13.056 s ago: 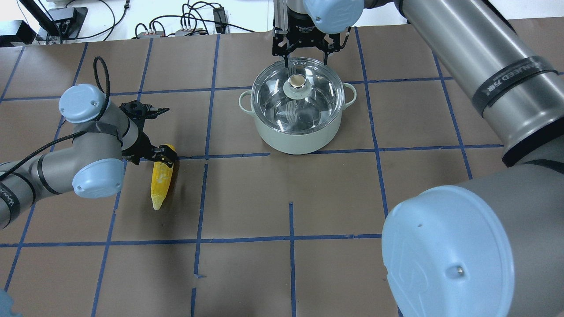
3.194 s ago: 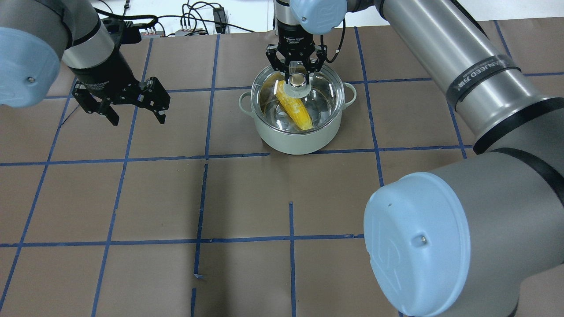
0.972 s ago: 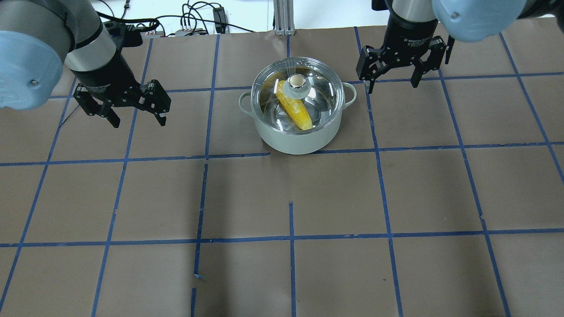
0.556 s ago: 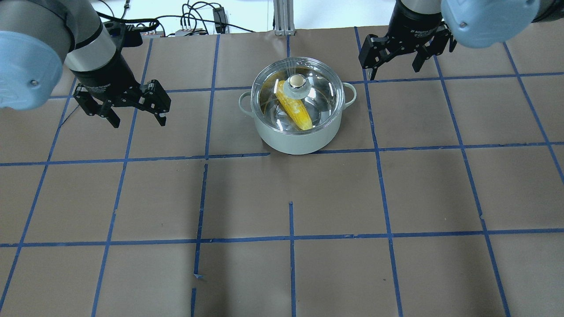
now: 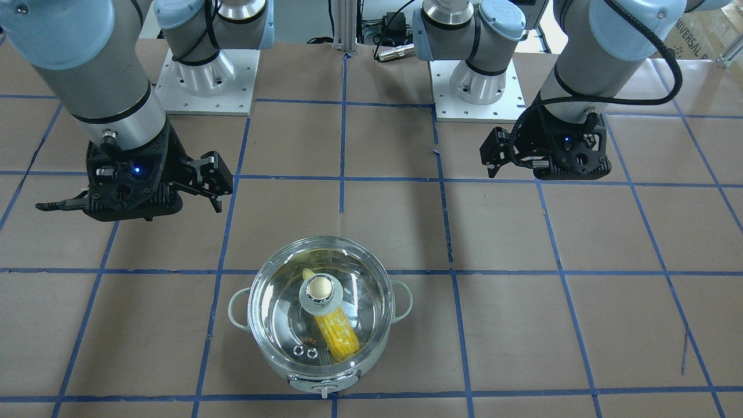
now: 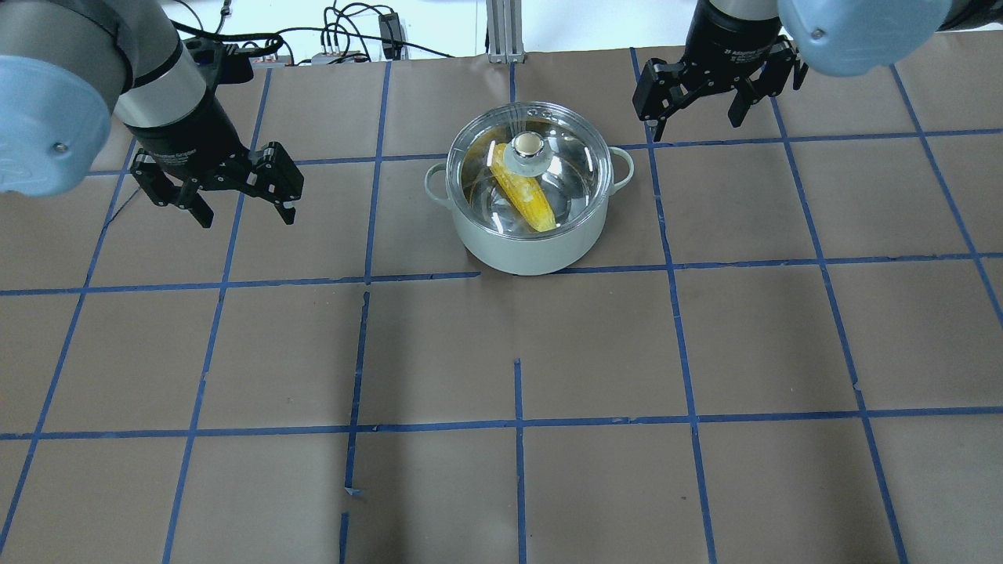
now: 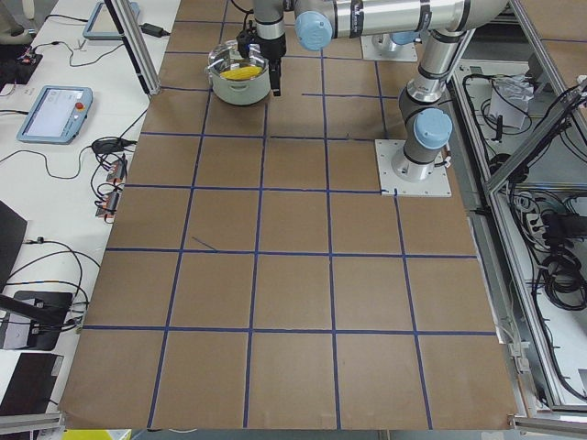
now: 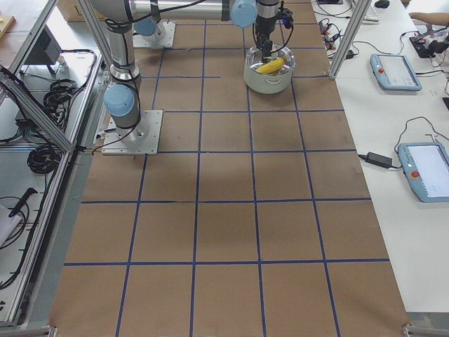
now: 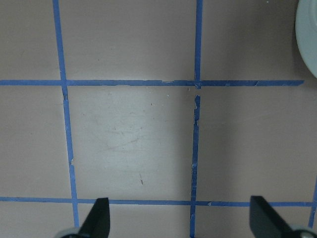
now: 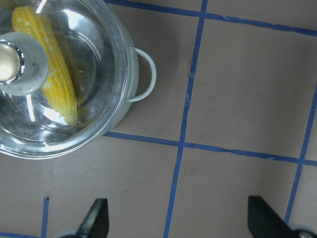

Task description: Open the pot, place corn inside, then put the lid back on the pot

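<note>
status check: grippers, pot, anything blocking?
Left gripper open, empty, left of the pot. Right gripper open, empty, off its right side. Corn inside, lid on. Nothing in the way.

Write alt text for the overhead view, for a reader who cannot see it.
A pale green pot with its glass lid on holds the corn. The left gripper and right gripper hang open to either side of it, touching nothing.
</note>
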`<state>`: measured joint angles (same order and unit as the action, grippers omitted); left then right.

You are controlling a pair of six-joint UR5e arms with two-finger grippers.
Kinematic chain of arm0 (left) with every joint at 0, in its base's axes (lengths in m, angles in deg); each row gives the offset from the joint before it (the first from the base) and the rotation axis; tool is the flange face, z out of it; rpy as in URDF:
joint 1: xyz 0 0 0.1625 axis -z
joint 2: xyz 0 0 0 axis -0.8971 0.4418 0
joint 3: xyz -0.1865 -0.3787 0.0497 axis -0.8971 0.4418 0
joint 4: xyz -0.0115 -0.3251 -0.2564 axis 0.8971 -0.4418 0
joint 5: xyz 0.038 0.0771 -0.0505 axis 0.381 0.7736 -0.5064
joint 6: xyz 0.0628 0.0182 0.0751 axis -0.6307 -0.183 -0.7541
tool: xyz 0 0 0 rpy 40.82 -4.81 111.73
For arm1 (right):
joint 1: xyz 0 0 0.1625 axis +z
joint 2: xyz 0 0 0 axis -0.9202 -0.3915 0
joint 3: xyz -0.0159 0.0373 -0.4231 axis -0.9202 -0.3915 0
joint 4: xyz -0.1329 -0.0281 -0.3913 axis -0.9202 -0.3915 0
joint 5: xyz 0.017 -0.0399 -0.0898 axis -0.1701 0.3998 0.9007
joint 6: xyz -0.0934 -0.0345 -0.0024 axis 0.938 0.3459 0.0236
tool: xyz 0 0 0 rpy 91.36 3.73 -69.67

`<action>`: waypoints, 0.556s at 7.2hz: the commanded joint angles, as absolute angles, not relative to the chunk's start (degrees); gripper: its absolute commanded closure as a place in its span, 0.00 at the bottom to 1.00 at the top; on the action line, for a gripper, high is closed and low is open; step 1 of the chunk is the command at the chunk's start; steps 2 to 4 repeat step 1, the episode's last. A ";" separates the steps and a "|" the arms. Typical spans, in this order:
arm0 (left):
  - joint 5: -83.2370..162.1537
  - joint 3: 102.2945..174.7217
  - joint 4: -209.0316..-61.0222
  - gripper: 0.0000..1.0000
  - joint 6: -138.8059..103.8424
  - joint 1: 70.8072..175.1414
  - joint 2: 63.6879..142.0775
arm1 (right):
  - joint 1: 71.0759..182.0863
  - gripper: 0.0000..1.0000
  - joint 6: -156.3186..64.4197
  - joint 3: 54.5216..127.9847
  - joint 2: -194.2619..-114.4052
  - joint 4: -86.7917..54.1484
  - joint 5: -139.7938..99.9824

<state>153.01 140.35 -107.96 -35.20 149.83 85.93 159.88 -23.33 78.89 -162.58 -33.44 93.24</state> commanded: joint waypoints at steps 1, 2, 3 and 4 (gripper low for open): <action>153.01 140.35 -107.96 0.00 -35.20 149.82 85.93 | 160.02 0.00 -23.38 78.77 -162.57 -33.53 93.82; 153.01 140.35 -107.96 0.00 -35.20 149.82 85.93 | 160.02 0.00 -23.38 78.77 -162.57 -33.53 93.82; 153.01 140.35 -107.96 0.00 -35.20 149.82 85.93 | 160.02 0.00 -23.38 78.77 -162.57 -33.53 93.82; 153.01 140.35 -107.96 0.00 -35.20 149.82 85.93 | 160.02 0.00 -23.38 78.77 -162.57 -33.53 93.82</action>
